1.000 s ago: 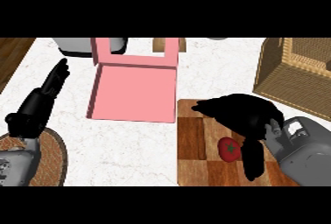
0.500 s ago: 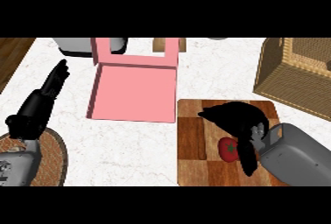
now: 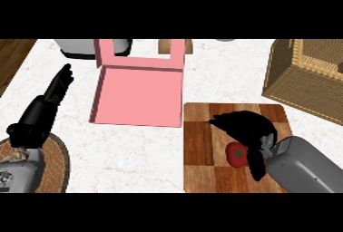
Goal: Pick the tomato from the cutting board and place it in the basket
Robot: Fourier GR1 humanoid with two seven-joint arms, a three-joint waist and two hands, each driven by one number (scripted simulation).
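Red tomato [image 3: 234, 154] lies on the wooden cutting board [image 3: 199, 149], near its middle. The right hand [image 3: 244, 129] is just beside it, and its fingers and thumb are open, not yet closed round the tomato, which shows between them. The wicker basket [image 3: 305, 77] stands apart, at the upper right. The left hand [image 3: 50, 97] rests at the left with straight fingers, holding nothing, beside a pink box [image 3: 137, 97].

We're seeing a white marble counter [image 3: 134, 152] carrying a pink box [image 3: 137, 95], cutting board [image 3: 198, 156], basket [image 3: 295, 86] (far right), woven mat [image 3: 57, 163].
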